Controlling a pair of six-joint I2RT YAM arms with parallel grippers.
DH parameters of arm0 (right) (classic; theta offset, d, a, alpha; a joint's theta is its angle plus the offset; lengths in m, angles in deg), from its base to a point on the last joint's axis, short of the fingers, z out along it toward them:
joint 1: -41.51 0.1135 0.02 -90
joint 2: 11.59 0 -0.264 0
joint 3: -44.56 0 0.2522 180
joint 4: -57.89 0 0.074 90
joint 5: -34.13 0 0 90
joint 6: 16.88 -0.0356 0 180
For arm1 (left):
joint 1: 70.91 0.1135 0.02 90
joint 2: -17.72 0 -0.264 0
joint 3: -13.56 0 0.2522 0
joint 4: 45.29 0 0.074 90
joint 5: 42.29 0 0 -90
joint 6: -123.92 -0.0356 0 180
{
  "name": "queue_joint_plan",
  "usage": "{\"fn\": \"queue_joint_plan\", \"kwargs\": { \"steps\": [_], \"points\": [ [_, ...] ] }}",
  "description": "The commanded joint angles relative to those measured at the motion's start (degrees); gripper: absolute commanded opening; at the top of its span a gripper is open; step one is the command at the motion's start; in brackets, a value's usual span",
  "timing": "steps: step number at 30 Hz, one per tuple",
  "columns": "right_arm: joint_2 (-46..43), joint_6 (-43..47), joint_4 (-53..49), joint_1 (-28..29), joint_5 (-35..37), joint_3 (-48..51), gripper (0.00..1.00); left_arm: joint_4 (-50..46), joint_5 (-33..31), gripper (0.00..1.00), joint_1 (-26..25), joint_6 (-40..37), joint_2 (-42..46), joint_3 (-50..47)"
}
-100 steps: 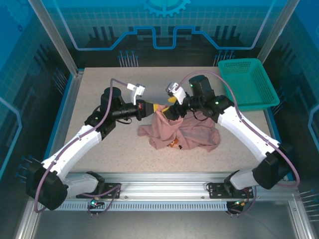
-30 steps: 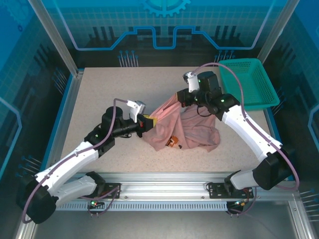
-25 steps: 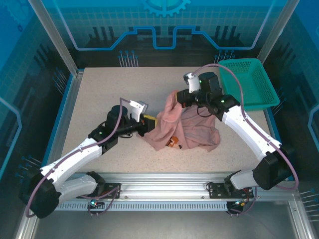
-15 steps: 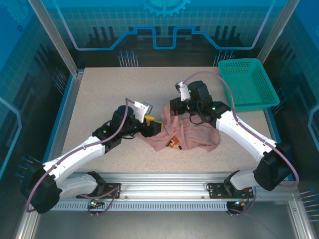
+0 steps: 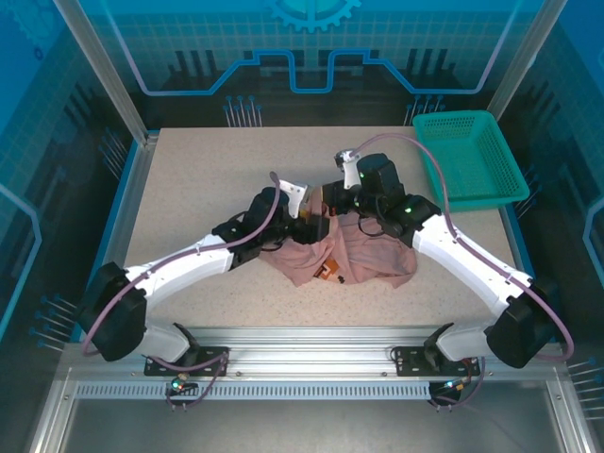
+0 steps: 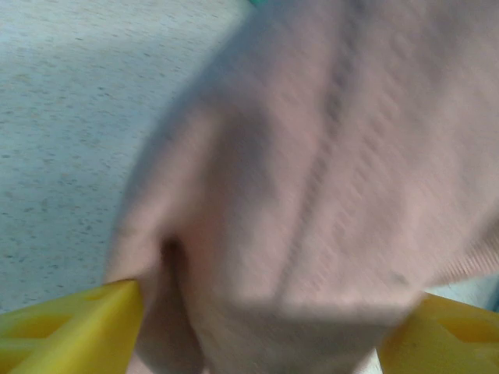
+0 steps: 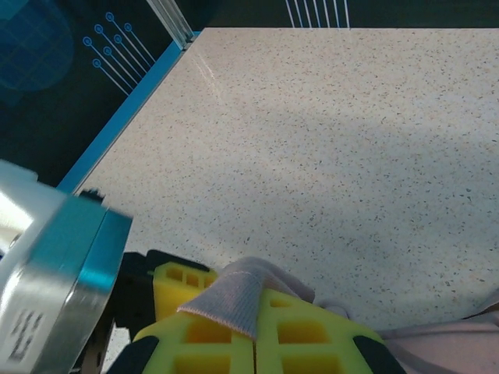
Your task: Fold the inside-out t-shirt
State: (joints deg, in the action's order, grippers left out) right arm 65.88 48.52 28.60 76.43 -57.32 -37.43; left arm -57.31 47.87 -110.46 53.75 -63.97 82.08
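Note:
The inside-out t-shirt (image 5: 363,253) lies bunched in a salmon-pink heap at the table's middle, an orange printed mark (image 5: 327,271) showing at its front. My right gripper (image 5: 329,202) is at the heap's back left corner. In the right wrist view it (image 7: 255,331) is shut on a ribbed hem (image 7: 232,299) of the t-shirt. My left gripper (image 5: 309,225) presses in from the left, just beside it. Its yellow fingers (image 6: 74,327) stand wide apart, a blurred bulge of the t-shirt (image 6: 312,195) sitting between them.
A teal mesh basket (image 5: 469,159) stands at the back right corner. Bare speckled table (image 5: 198,179) stretches left and behind the shirt. The left gripper's yellow finger (image 7: 181,285) and its wrist camera housing (image 7: 54,265) sit close beside the right gripper.
My left gripper let go of the shirt's stretched edge, opened, and slid right into the heap. My right gripper came down and slightly left, the cloth still held.

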Motion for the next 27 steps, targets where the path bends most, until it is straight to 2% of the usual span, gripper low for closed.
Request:
{"fn": "queue_joint_plan", "kwargs": {
  "steps": [1, 5, 10, 13, 15, 17, 21, 27],
  "points": [
    [-1.5, -0.8, 1.4, 0.8, 1.4, 0.7, 0.0, -2.3, -9.3, 0.66, -0.3, 0.6, -1.9, 3.5],
    [-2.0, -0.1, 0.9, 0.8, 3.7, 0.9, 0.0, -7.3, -13.9, 0.45, -0.3, -1.0, -2.4, 5.1],
    [-2.6, 1.6, 0.9, 1.0, 6.8, 0.6, 0.0, -12.7, -15.6, 0.34, 0.0, -1.9, -1.4, 5.4],
    [-2.4, 2.5, 0.9, 1.3, 7.3, 0.5, 0.0, -12.7, -13.3, 0.21, 0.9, -1.9, -0.3, 4.3],
    [-2.2, 3.2, 0.7, 1.3, 7.7, 0.3, 0.0, -11.9, -9.6, 0.09, 1.8, -2.2, 0.7, 3.1],
    [-2.1, 4.0, 0.1, 1.2, 8.0, 0.1, 0.0, -8.6, -4.0, 0.01, 2.9, -3.4, 2.4, 0.8],
    [-1.6, 6.8, -2.6, 1.1, 9.3, -1.5, 0.0, -3.3, 8.8, 0.0, 5.8, -4.4, 6.3, -3.3],
    [0.4, 12.2, -9.9, -2.0, 9.6, -5.8, 0.02, 1.1, 22.3, 0.0, 7.6, -7.4, 12.4, -9.1]
  ]
}}
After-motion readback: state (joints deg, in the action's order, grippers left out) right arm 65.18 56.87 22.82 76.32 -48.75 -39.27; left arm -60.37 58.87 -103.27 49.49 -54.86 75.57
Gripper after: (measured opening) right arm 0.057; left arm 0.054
